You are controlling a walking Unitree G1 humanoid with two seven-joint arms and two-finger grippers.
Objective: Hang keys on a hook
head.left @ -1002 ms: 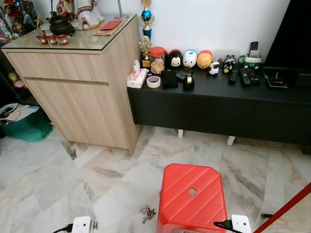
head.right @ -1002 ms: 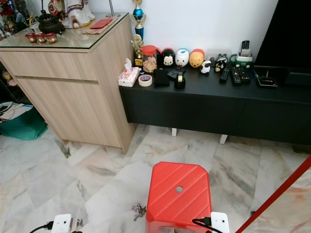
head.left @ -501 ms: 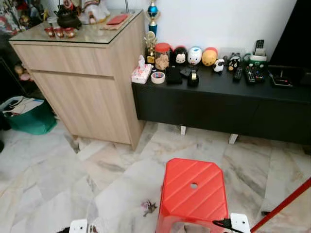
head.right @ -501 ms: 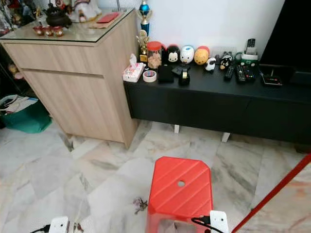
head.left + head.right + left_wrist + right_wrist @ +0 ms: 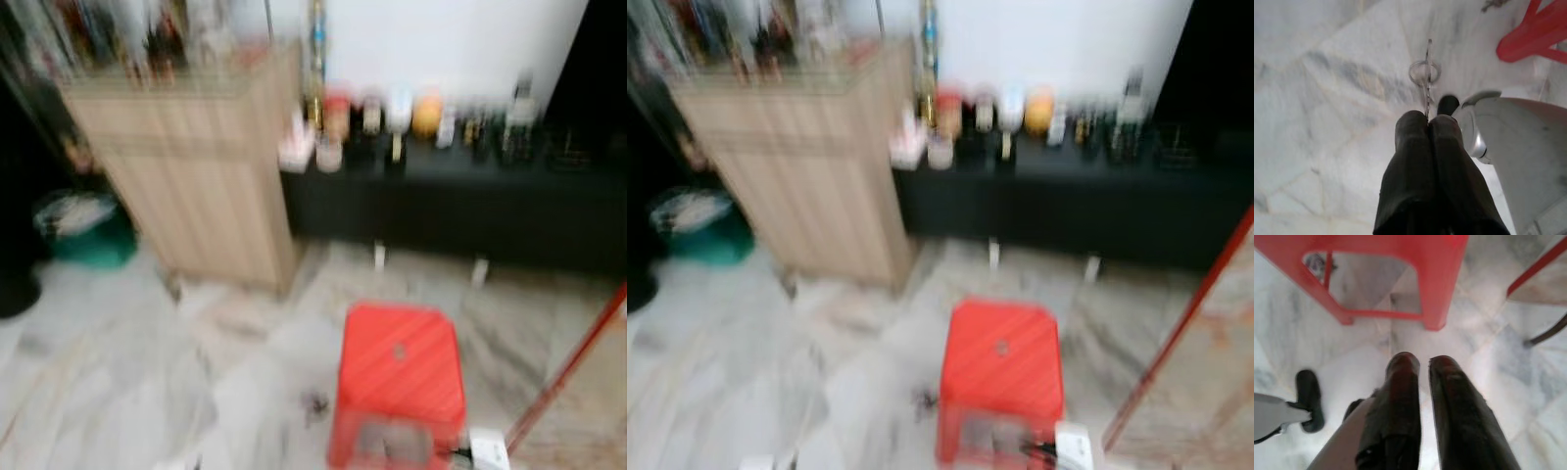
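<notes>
Pinching a key ring [image 5: 1424,72] between its closed fingers [image 5: 1411,142], the left end effector [image 5: 1427,120] hangs low over the marble floor [image 5: 1327,98]; the ring and a thin metal piece stick out past the fingertips. The right end effector [image 5: 1421,363] hangs beside a red stool [image 5: 1400,264], its fingers a narrow gap apart and holding nothing.

Compared with half a second ago, the head views have gone heavily blurred and the whole scene has shifted, so the camera is moving rather than the things. The stool [image 5: 400,382] sits a little higher in the picture, with its side opening in view. A small dark clump [image 5: 314,404], too blurred to identify, lies on the floor just beside the stool's left side, as it did before. The wooden cabinet [image 5: 196,186] and the black tabletop [image 5: 451,176] with its row of small items stand along the wall as earlier, details now smeared. A green bag [image 5: 90,227] left of the cabinet holds something pale; its contents cannot be made out.
</notes>
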